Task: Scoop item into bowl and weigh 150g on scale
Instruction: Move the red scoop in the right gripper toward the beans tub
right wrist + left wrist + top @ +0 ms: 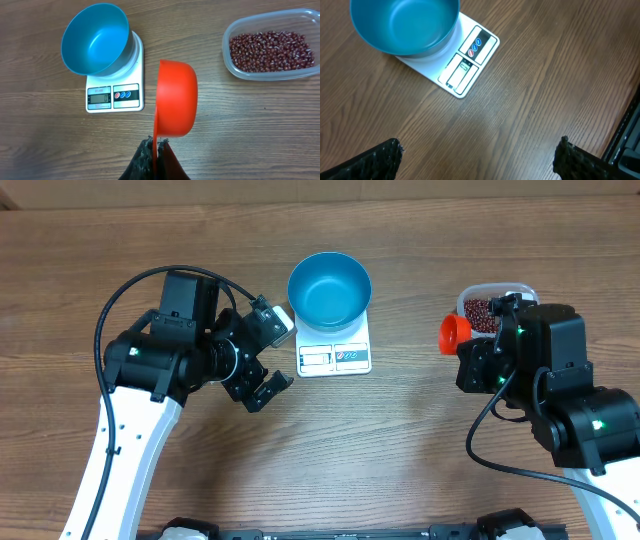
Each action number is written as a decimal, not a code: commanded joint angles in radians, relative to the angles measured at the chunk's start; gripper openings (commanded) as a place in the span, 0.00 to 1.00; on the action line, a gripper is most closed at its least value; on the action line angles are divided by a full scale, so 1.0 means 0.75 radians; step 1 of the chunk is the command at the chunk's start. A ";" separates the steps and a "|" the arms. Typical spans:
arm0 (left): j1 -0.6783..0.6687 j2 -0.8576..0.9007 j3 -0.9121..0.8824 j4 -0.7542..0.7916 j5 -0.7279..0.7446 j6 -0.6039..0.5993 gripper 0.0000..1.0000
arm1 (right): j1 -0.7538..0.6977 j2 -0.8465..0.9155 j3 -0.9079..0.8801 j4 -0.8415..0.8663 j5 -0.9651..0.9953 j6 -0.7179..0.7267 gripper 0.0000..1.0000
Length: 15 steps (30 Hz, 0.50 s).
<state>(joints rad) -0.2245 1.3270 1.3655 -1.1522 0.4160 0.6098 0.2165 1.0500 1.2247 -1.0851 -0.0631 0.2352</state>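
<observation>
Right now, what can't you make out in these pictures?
- Scale reading: digits too small overhead.
- Scoop inside: turned side-on in right wrist view, too small overhead.
- Tub of beans: overhead, partly hidden by right arm.
- Left end effector: left wrist frame's bottom edge cuts off all but fingertips.

Bright, even light from above; shadows soft and short, darkest under the bowl [405, 25] on the scale [465, 75]; a pale sheen across the wooden table [520, 115] in the left wrist view. Sharp nearly everywhere; only the dark fingertips [375, 160] at its lower edge slightly soft.
</observation>
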 commanded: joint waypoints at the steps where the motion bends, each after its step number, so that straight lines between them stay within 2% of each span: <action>1: 0.003 0.046 -0.012 -0.002 0.025 0.016 1.00 | -0.006 -0.015 0.042 0.009 0.018 -0.007 0.04; 15: 0.006 0.056 -0.012 -0.003 -0.013 0.031 0.99 | -0.006 -0.015 0.042 0.008 0.018 -0.007 0.04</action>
<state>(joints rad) -0.2245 1.3666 1.3617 -1.1526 0.4145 0.6102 0.2165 1.0500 1.2247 -1.0851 -0.0620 0.2352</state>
